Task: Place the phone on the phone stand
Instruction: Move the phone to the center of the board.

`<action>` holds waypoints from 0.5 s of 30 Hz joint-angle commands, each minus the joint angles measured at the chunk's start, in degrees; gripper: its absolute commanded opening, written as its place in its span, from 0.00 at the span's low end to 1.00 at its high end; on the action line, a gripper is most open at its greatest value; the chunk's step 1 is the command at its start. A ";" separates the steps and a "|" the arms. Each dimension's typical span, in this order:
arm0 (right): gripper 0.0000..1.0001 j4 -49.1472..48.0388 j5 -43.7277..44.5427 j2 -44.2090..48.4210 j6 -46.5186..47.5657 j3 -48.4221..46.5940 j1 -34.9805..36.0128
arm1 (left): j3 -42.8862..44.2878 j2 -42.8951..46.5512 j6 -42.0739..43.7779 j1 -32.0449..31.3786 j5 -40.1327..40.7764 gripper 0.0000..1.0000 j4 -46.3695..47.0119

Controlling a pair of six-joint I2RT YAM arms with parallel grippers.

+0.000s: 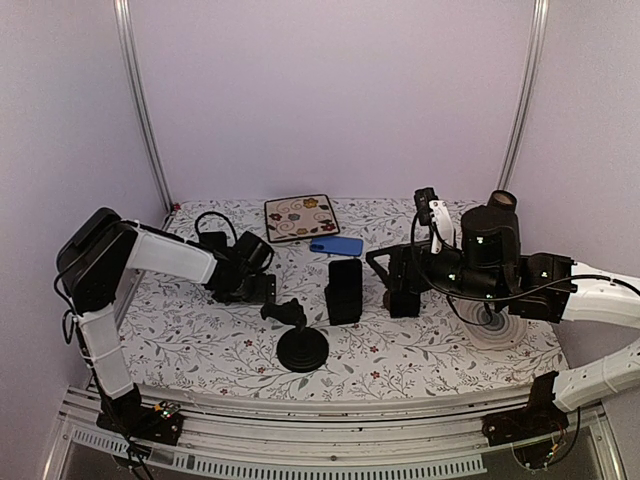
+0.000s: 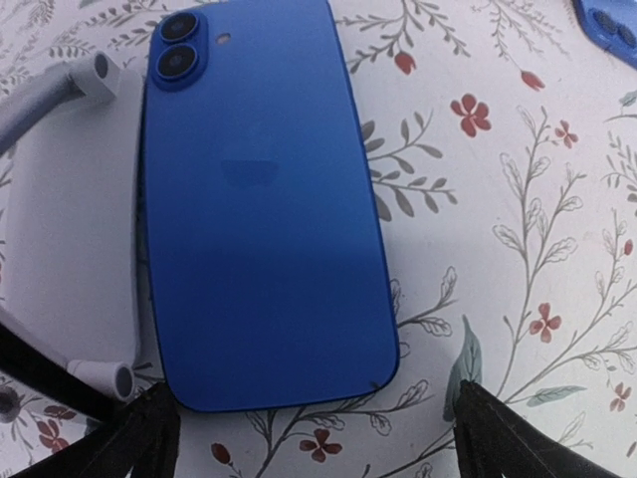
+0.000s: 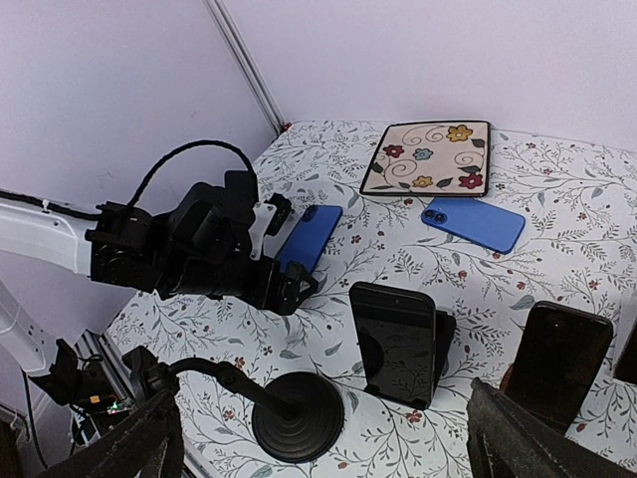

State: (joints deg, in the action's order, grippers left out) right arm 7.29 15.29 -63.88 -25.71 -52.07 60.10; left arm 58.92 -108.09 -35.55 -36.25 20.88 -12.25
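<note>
Closest in, my left fingertips (image 2: 139, 443) show as two black wedges at 7 and 5 o'clock of the left wrist view, spread wide with nothing between them. The left gripper (image 2: 314, 453) hangs just over the phone (image 2: 264, 209). It lies flat and back up on the cloth (image 2: 498, 249), with its lenses at 11 o'clock and its lower end at 6 o'clock, just short of my fingertips. A white bar (image 2: 60, 199) sits against its long edge at 9 o'clock; I cannot tell what it is. A second blue phone (image 2: 609, 25) peeks in at 1 o'clock.

I judge the phone a stiff, glossy slab, fairly dense for its size and slick on the back. It is likely glass, so I should not knock or drop it. Lying flat, it offers only thin rounded edges. I would take it across the two long sides at about mid-length, with my fingers low to the cloth. My spread looks wider than the phone. The white bar may crowd my finger at 9 o'clock, while the 3 o'clock edge is free.

My right gripper (image 3: 318, 453) is wide too, and empty. In its view the stand (image 3: 289, 423), black with a round foot and a bent neck, sits at 6 o'clock. The phone lies toward 12 o'clock from it, near but apart. A black phone (image 3: 393, 344) stands upright at the stand's 2 o'clock.
</note>
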 commanded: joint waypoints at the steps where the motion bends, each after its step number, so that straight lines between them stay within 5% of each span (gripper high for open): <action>1: 0.99 -0.20 -0.51 0.06 -0.13 0.52 0.33 | 2.08 -1.95 0.96 0.92 1.50 0.97 -0.03; 15: 0.99 -0.19 -0.87 -0.27 -0.04 0.31 0.34 | 6.05 -5.70 1.19 0.07 1.59 0.97 -0.85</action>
State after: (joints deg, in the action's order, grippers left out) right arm 7.31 15.29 -63.88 -25.71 -52.07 60.10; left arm 62.50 -110.83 -35.11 -36.10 22.02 -12.73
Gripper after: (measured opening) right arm 0.989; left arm 0.966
